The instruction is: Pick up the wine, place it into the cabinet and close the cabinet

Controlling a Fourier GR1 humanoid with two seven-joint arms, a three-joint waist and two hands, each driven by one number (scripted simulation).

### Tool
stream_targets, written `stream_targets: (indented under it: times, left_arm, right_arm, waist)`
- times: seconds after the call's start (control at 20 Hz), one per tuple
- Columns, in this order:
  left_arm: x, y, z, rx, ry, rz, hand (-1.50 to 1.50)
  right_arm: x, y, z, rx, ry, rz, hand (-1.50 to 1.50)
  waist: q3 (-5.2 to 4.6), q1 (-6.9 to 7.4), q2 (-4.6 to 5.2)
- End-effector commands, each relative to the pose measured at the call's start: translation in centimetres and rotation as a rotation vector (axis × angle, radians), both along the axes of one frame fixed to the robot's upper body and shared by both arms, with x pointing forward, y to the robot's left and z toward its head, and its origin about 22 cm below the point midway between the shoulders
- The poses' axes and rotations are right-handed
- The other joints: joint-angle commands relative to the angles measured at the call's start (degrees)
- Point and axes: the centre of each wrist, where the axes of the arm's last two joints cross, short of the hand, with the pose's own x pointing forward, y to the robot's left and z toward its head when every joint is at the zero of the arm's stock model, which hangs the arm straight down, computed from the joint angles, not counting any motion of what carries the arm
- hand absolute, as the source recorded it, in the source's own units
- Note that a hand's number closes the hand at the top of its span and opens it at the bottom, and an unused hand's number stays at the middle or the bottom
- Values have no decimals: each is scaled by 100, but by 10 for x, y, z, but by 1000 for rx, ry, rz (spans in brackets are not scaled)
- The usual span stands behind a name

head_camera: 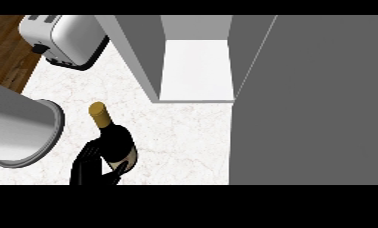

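Now, with one robot hand [92, 168] curled round the wine bottle [114, 142] above the counter [184, 137], it should stay upright while moving toward the open cabinet [196, 72] shelf.

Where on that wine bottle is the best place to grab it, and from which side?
Around the wide dark body of the wine bottle, coming from its left, probably. The body is broad, while the gold-capped neck is thin. A black hand already curls round the lower body there, and the open cabinet lies up to the right.
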Motion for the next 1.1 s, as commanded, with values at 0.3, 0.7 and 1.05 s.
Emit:
stream_targets:
  times: [0.3, 0.7, 1.05]
  left_arm:
    - [-24, 18, -15, 16, 44, -161, 150]
    - [-53, 12, -17, 19, -13, -199, 150]
    - [-13, 2, 18, -49, -106, -302, 150]
  right_arm:
    - [1, 3, 7, -21, -1, -21, -150]
    - [-7, -12, 1, -22, -7, -10, -150]
    - [11, 8, -6, -2, 11, -23, -150]
  waist:
    - [-56, -16, 28]
    - [-50, -16, 19]
    - [-49, 15, 22]
